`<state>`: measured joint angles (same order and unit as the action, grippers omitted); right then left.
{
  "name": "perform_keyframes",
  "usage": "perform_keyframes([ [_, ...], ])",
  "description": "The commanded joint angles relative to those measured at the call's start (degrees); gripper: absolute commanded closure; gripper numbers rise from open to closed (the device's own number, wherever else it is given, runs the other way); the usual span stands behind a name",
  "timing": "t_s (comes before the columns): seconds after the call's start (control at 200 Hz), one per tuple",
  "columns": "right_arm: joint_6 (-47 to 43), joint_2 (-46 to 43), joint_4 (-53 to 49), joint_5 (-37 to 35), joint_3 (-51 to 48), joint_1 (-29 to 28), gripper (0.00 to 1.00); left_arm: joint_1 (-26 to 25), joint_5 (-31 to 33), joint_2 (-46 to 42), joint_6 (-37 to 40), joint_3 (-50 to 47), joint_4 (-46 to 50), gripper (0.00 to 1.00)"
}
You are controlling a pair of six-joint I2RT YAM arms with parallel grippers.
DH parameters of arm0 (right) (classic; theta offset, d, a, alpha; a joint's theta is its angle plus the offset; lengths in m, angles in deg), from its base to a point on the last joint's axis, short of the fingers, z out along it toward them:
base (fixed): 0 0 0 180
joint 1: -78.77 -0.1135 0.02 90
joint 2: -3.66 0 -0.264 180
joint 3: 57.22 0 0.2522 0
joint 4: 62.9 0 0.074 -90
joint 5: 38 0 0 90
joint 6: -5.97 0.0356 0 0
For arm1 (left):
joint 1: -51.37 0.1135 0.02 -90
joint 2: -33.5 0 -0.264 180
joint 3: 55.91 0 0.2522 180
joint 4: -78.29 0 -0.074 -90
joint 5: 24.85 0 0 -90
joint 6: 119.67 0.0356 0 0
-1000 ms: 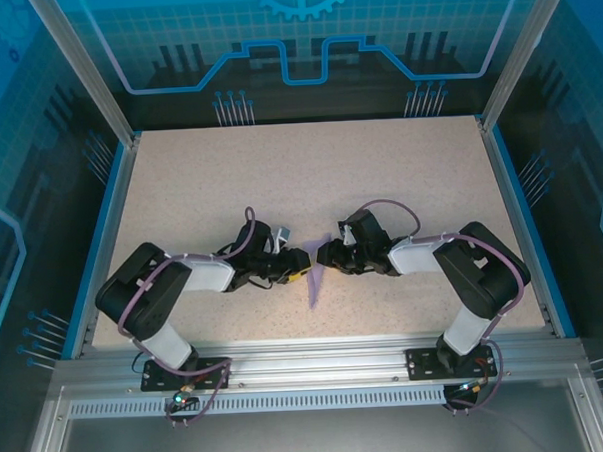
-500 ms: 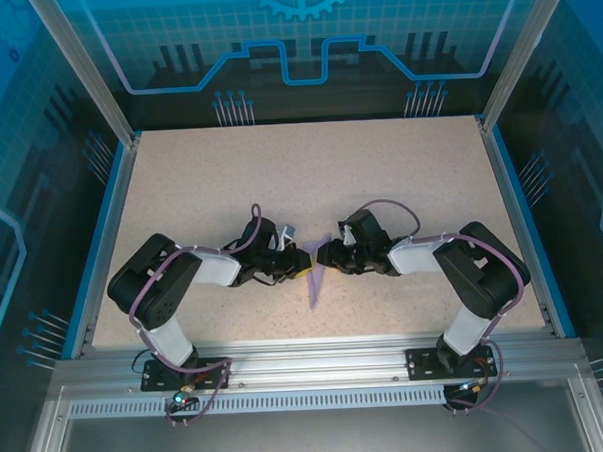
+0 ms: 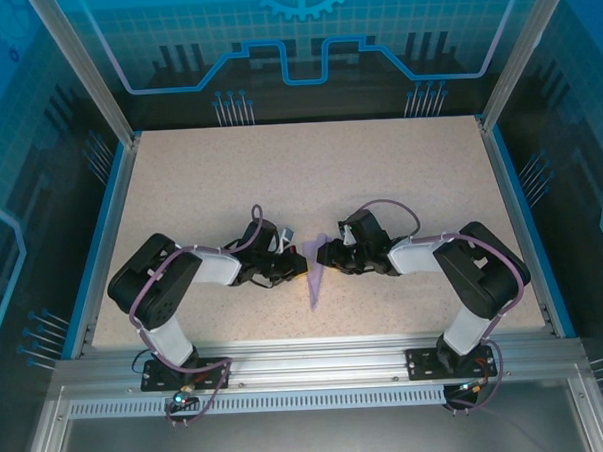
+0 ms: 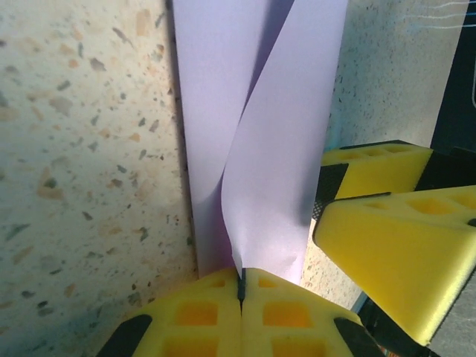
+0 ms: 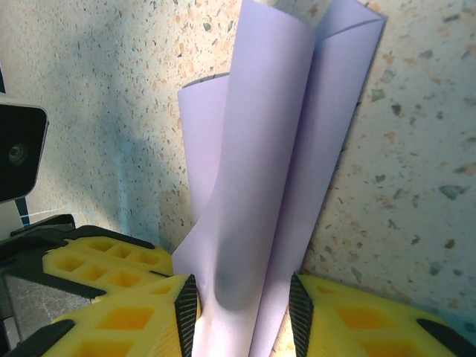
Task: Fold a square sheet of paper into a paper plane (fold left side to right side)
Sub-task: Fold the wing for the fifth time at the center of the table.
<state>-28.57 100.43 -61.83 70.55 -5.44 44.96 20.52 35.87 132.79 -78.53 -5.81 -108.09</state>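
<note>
The lavender paper plane (image 3: 313,281) lies as a narrow folded strip on the table between both arms, its point toward the near edge. My left gripper (image 3: 303,265) is shut on the edge of one raised flap (image 4: 277,160), pinched between its yellow fingers (image 4: 195,320). My right gripper (image 3: 329,253) faces it from the right. In the right wrist view the jaws of the right gripper (image 5: 242,320) stand open on either side of the folded paper (image 5: 260,156), whose folded layers pass between the pads (image 5: 187,316). The right gripper's fingers (image 4: 394,238) sit close beside the flap.
The speckled beige table (image 3: 299,176) stretches behind the arms, bounded by blue rails (image 3: 103,230) left and right and the metal frame (image 3: 307,361) at the near edge. The left gripper's yellow fingers (image 5: 97,260) and its camera (image 5: 18,152) are close to the right jaws.
The left arm's elbow shifted right and its gripper lowered slightly and closed. The lavender flap now stands up visibly between the two grippers. The right arm stayed put.
</note>
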Motion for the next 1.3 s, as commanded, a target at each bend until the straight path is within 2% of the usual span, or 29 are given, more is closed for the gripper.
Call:
perform_keyframes([
  [0.0,-1.35,3.51,-4.15,-0.7,-0.27,-1.01,0.6,0.35,1.15,-0.15,3.3,1.97,1.62,0.98],
  [0.87,-2.47,4.2,-4.81,0.05,0.3,-1.09,0.59,0.53,3.44,4.29,11.1,5.73,5.39,0.97],
  [1.09,-4.57,-0.18,-5.37,0.16,-0.02,0.63,0.6,0.5,4.5,5.49,12.38,5.96,6.84,0.97],
  [1.175,-5.73,-2.81,-5.45,1.36,0.02,2.05,0.62,0.49,4.99,5.88,12.88,6.46,7.51,0.98],
  [1.295,-6.94,-4.56,-5.69,2.81,1.4,2.95,0.71,0.55,5.65,6.05,13.35,7.03,8.53,0.98],
])
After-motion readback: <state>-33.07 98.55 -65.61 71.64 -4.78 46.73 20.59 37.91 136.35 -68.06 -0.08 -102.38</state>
